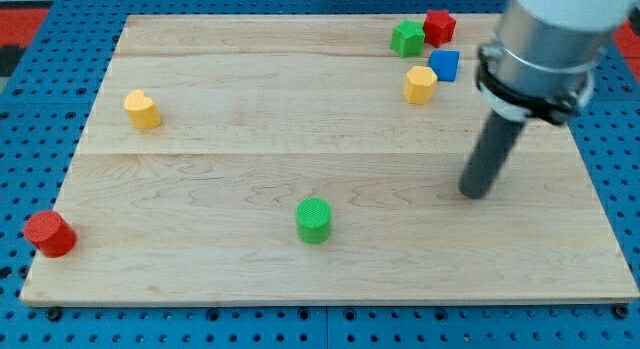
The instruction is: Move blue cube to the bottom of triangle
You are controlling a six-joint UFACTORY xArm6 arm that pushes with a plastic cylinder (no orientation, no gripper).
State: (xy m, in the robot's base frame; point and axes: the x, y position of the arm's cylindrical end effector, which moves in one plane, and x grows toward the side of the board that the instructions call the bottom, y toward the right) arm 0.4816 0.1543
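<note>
The blue cube (445, 65) lies near the view's top right, touching the yellow hexagonal block (420, 85) on its lower left. Just above them sit a green block (407, 37) and a red block (439, 27), side by side; I cannot make out their exact shapes. My tip (475, 193) rests on the wooden board (250, 169), below and slightly right of the blue cube, well apart from it. I cannot pick out a clear triangle block.
A yellow heart-like block (142, 109) lies at the left. A green cylinder (314, 220) stands low in the middle. A red cylinder (49, 234) sits at the board's bottom left corner. A blue pegboard (30, 109) surrounds the board.
</note>
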